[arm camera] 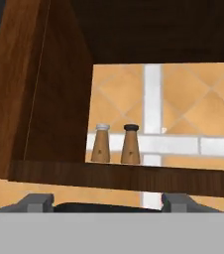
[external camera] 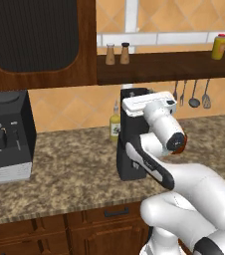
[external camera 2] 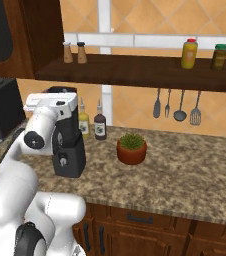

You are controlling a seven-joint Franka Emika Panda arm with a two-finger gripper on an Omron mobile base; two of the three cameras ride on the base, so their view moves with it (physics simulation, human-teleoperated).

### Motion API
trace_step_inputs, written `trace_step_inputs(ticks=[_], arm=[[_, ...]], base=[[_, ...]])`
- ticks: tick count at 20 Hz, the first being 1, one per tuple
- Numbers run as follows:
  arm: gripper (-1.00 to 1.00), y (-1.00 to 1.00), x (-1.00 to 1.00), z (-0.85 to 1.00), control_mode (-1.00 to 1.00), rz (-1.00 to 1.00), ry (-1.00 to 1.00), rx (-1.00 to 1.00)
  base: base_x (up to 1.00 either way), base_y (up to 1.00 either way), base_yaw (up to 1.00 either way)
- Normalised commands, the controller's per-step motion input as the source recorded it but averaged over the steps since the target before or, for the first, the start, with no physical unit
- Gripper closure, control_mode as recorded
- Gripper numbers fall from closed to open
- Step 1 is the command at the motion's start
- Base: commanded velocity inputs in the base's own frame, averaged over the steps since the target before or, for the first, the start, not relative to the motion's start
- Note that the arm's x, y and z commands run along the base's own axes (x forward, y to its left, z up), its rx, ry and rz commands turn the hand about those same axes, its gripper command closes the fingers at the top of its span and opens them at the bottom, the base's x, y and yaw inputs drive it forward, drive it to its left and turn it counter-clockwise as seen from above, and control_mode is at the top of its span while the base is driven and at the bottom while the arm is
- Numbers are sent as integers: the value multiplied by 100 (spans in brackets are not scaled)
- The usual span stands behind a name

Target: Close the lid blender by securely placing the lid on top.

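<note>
A: Jaws first. In the hand view the two finger tips [arm camera: 34,202] sit well apart at the bottom edge, with a flat black slab, the top of the blender, visible beyond them. Looks wide open and empty, with nothing held at either pad.

B: Agreed. Where's the gripper [external camera: 134,102] relative to the jar?

A: Left base view puts the hand right at the top of the blender [external camera: 130,149], pointed horizontally toward the back wall. Right base view agrees: hand level with the jar rim, blender [external camera 2: 68,150] partly hidden behind the wrist. Hand camera looks straight at the salt shaker [arm camera: 101,143] and pepper shaker [arm camera: 130,144] on the wooden shelf [arm camera: 109,173], so the approach is side-on, not top-down.

B: So which step?

A: I judge it as backing away: nothing carried, open hand at the blender's top. Can't tell from any view whether the lid's fully seated; the wrist blocks the rim.

B: Next move?

A: Probably just back out toward the robot without dragging the lid off.

B: Clearances?

A: Oil bottle [external camera: 115,122] just behind the blender, dark sauce bottle [external camera 2: 100,125] beside it, potted plant [external camera 2: 132,148] off to the right on the counter [external camera 2: 185,170]. Coffee machine [external camera: 5,137] is well apart on the left. The shelf overhead limits any lift.
</note>
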Motion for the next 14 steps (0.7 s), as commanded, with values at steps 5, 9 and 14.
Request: trace_step_inputs(ticks=[5, 9, 14], arm=[[-100, -43, -98, 17, -100, 0, 63, -4], [-100, -40, -98, 5, -100, 0, 71, -7], [-100, -44, -100, 1, -100, 0, 66, -8]], base=[[0, 0, 0], [0, 0, 0], [0, 0, 0]])
